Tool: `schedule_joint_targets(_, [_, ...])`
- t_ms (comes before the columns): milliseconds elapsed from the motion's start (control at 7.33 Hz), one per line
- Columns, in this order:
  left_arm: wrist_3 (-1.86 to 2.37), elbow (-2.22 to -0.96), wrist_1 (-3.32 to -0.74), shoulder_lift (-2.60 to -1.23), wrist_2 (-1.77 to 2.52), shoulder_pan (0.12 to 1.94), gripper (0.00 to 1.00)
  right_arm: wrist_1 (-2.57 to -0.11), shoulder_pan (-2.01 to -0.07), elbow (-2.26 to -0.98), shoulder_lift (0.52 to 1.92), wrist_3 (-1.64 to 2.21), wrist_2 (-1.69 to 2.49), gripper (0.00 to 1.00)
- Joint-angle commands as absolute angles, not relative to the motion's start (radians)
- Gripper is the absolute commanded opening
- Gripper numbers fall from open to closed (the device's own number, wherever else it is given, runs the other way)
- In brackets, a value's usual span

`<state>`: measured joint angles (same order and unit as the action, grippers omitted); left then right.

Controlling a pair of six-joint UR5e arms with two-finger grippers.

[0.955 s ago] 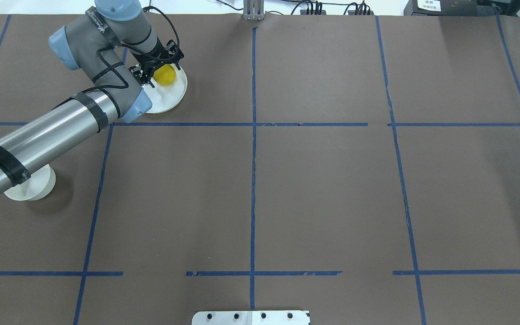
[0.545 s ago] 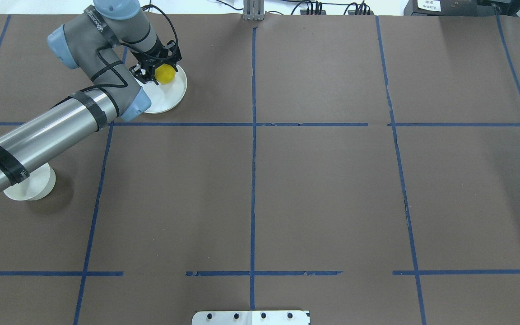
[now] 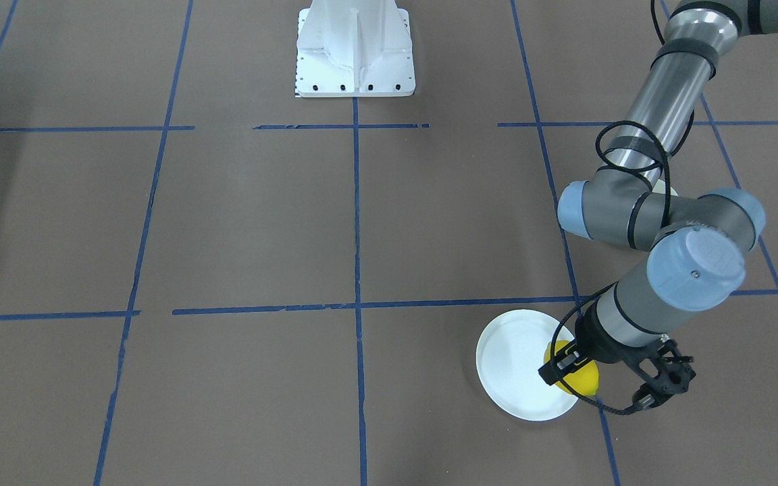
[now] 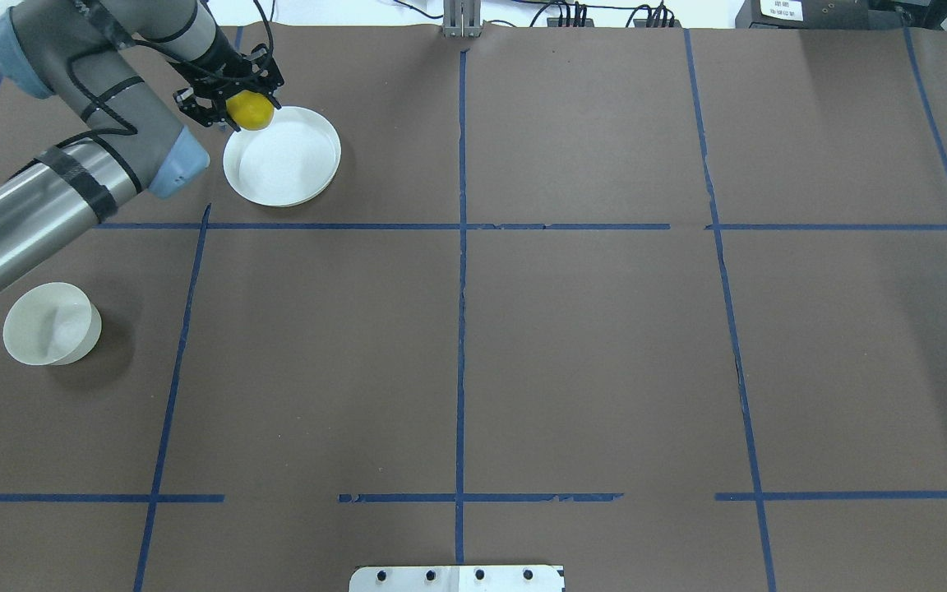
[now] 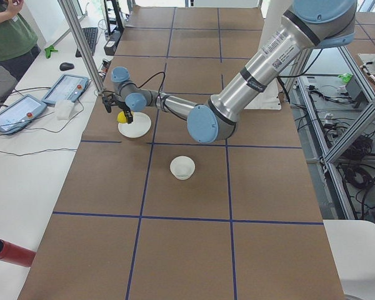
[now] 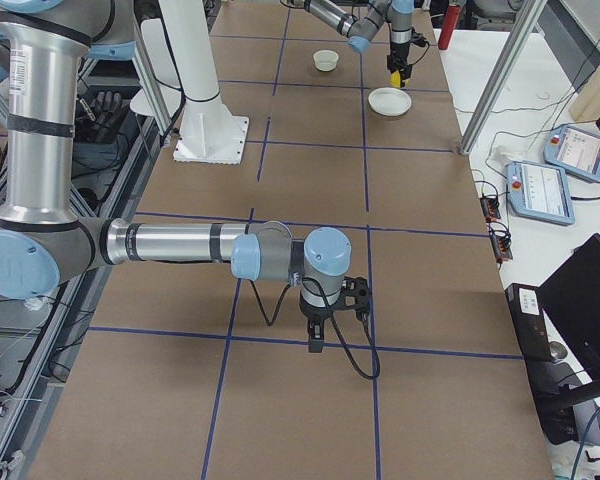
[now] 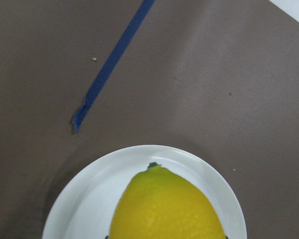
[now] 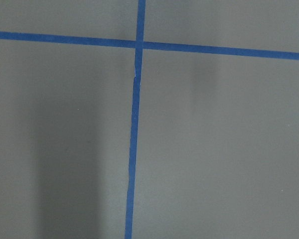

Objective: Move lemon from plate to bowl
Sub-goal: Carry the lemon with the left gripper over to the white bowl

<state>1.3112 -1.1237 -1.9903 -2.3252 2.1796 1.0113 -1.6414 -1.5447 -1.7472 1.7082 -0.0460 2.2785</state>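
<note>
I'm clamping lemon [image 4: 253, 113] in left gripper [image 4: 243, 110] over plate [image 4: 284, 164] rim, far-left corner — planning a high, steady carry to bowl [image 4: 50, 325] by left edge.

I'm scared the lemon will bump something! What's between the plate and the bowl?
Nothing stands there. In the overhead view, only bare brown table and blue tape lines lie between the plate and the bowl.

left claw [image 4: 248, 112] clamped, right claw [image 6: 317, 342] pointing down
</note>
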Motion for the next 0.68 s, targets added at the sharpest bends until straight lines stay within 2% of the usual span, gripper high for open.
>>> schedule_joint_targets(0, [1.017, -1.520, -1.690, -2.153, 2.181, 1.069, 0.00, -1.641, -1.545, -1.747, 1.707, -0.046, 2.278, 1.00])
schedule_joint_targets(273, [0.725, -1.833, -1.472, -1.984, 2.169, 1.115, 0.00, -1.641, -1.545, -1.747, 1.707, -0.046, 2.278, 1.00])
schedule_joint_targets(545, [0.605, -2.033, -1.488, -1.738, 2.163, 1.120, 0.00, -1.641, -1.545, -1.747, 1.707, -0.046, 2.278, 1.00])
